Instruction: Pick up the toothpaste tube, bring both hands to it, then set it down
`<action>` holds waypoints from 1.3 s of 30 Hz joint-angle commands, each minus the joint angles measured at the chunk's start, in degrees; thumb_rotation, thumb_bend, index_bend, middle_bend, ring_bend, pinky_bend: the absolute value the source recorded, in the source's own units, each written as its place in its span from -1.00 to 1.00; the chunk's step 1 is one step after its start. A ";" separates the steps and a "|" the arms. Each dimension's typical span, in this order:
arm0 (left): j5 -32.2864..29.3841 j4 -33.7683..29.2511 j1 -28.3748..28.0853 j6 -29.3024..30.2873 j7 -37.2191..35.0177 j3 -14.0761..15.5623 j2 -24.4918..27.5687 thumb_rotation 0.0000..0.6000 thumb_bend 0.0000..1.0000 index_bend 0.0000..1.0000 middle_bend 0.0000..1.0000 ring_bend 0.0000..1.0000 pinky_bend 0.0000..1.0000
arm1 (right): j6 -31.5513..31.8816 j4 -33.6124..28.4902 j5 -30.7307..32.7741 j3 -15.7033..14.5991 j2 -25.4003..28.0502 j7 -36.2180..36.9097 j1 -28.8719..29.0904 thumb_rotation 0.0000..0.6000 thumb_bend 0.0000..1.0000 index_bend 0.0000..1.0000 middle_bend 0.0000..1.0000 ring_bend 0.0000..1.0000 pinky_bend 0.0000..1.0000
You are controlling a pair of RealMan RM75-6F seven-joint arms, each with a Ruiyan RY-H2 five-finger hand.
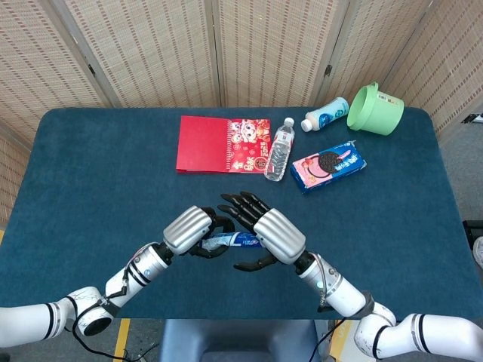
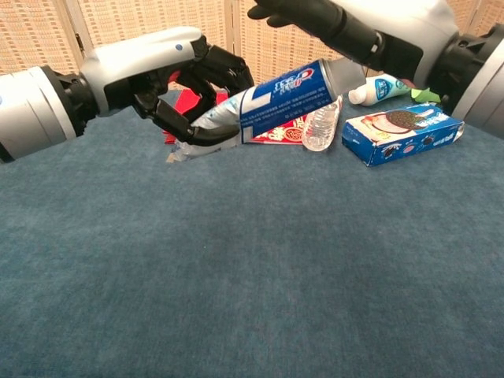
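The blue and white toothpaste tube (image 1: 230, 240) hangs above the blue table (image 1: 90, 173), close to the near edge. My left hand (image 1: 192, 230) grips its crimped tail end, fingers curled around it. In the chest view the tube (image 2: 276, 98) slants up to the right from the left hand (image 2: 169, 75). My right hand (image 1: 272, 234) hovers over the cap end with its fingers spread and thumb below. From the chest view the right hand (image 2: 370, 31) lies just above the cap, whether touching I cannot tell.
At the back of the table lie a red booklet (image 1: 223, 143), a clear water bottle (image 1: 279, 151) and a cookie box (image 1: 330, 164). Further back right are a white bottle (image 1: 326, 115) and a green cup (image 1: 375, 108).
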 commanded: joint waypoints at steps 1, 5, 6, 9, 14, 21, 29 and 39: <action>-0.10 -0.13 -0.02 -0.03 -0.14 -0.08 0.09 1.00 0.20 0.52 0.72 0.55 0.01 | 0.25 0.20 0.07 0.03 -0.23 -0.32 0.02 -1.00 -1.00 -1.00 -1.00 -1.00 -1.00; -0.22 -0.29 -0.08 -0.17 -0.43 -0.11 0.15 1.00 0.20 0.52 0.72 0.55 0.01 | 0.64 0.61 -0.01 0.08 -0.62 -0.24 0.08 -0.99 -1.00 -1.00 -1.00 -1.00 -1.00; -0.24 -0.28 -0.09 -0.20 -0.45 -0.11 0.15 1.00 0.20 0.52 0.72 0.55 0.01 | 0.76 0.75 -0.07 0.08 -0.77 -0.20 0.09 -0.99 -1.00 -1.00 -1.00 -1.00 -1.00; -0.47 -0.25 -0.14 -0.45 -0.63 -0.12 0.15 1.00 0.20 0.52 0.72 0.55 0.01 | 1.10 1.46 -0.27 0.01 -1.33 -0.37 0.14 -0.99 -1.00 -1.00 -1.00 -1.00 -1.00; -0.83 -0.14 -0.19 -0.78 -1.04 -0.17 0.23 1.00 0.20 0.52 0.72 0.55 0.01 | 1.46 2.49 -0.32 -0.07 -2.14 -0.33 0.23 -1.00 -1.00 -1.00 -1.00 -1.00 -1.00; -0.93 0.01 -0.16 -0.97 -0.78 -0.03 0.36 1.00 0.20 0.52 0.72 0.55 0.01 | 1.65 2.80 -0.47 -0.21 -2.30 0.01 0.34 -1.00 -1.00 -1.00 -1.00 -1.00 -1.00; -0.07 3.39 0.37 -1.31 2.64 1.77 0.14 1.00 0.20 0.52 0.72 0.55 0.01 | 4.76 0.39 -2.26 -1.50 2.52 -0.29 -2.16 -1.00 -1.00 -1.00 -1.00 -1.00 -1.00; -13.00 7.78 -0.12 -11.71 16.65 2.04 -1.27 1.00 0.19 0.43 0.72 0.46 -0.04 | 8.56 -1.98 -3.25 -2.41 9.76 -1.41 -5.94 -1.00 -1.00 -1.00 -1.00 -1.00 -1.00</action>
